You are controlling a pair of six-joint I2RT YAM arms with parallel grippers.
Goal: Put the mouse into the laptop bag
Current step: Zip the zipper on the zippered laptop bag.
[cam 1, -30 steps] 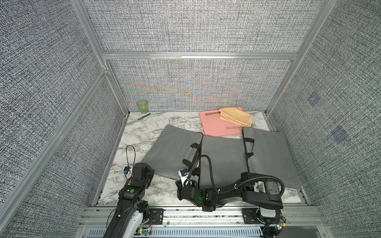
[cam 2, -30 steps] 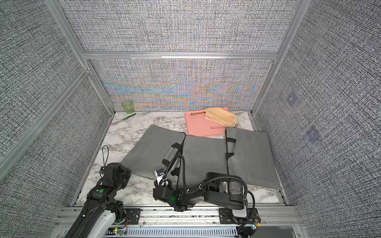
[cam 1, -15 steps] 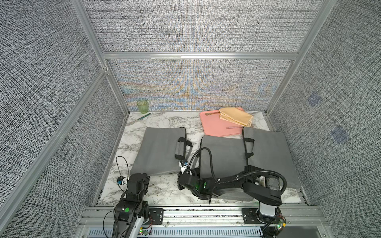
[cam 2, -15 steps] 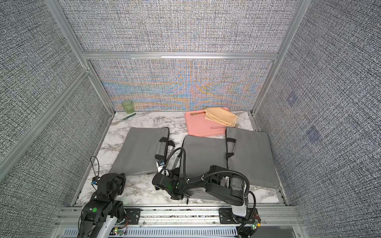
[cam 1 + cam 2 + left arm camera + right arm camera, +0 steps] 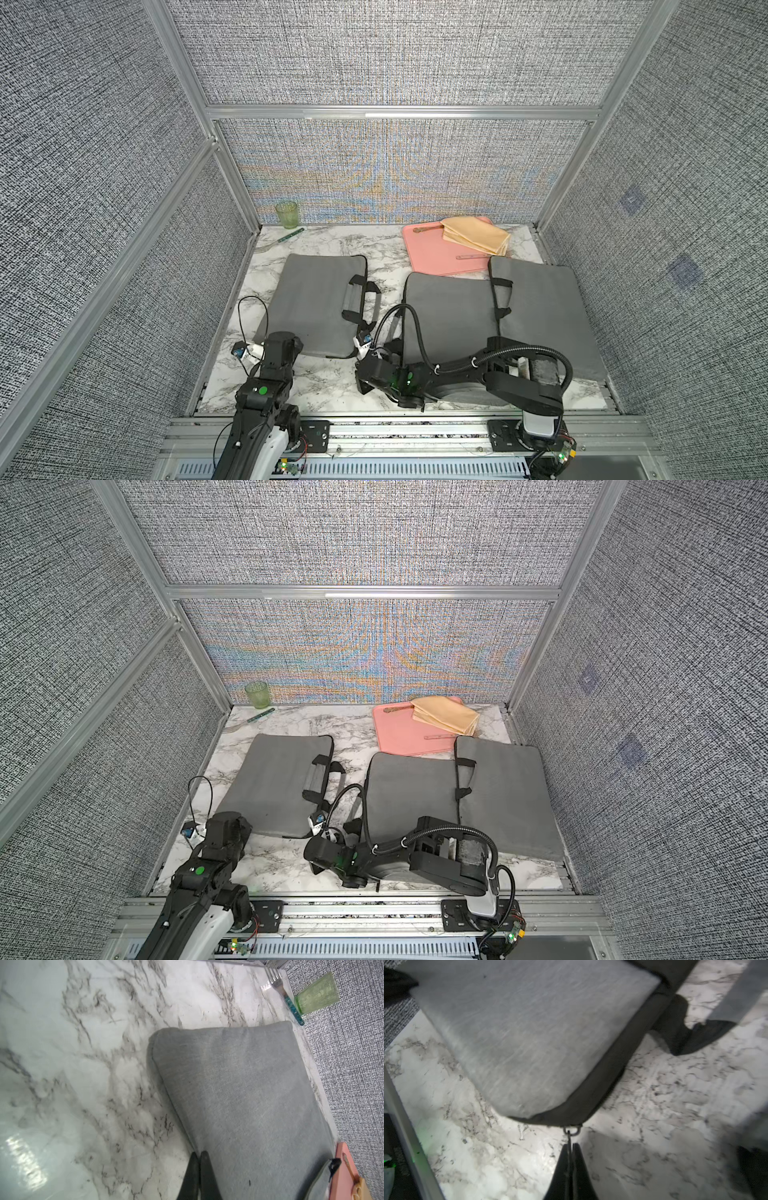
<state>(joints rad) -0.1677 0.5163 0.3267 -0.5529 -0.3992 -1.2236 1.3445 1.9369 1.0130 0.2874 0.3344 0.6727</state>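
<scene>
The mouse is out of view. A grey laptop bag (image 5: 316, 303) with black handles lies flat and closed on the left of the marble table, as both top views show. My right gripper (image 5: 572, 1145) is at the bag's near right corner. It is shut on the thin metal zipper pull (image 5: 569, 1136) that hangs from a small ring on the zipper. At the bag's near left corner, my left gripper (image 5: 198, 1154) is shut, its tips in the air above the bag's edge (image 5: 182, 1118) with nothing seen between them.
Two more grey padded bags (image 5: 449, 316) (image 5: 540, 316) lie side by side on the right, partly under my right arm. A pink tray (image 5: 432, 257) with a yellow cloth (image 5: 473, 235) sits at the back right. A green cup (image 5: 286, 214) and a fork (image 5: 286, 237) are at the back left.
The left bag was skewed against the middle bag; it now lies square and further left. My left arm drew back, then came forward to the bag's near left corner.
</scene>
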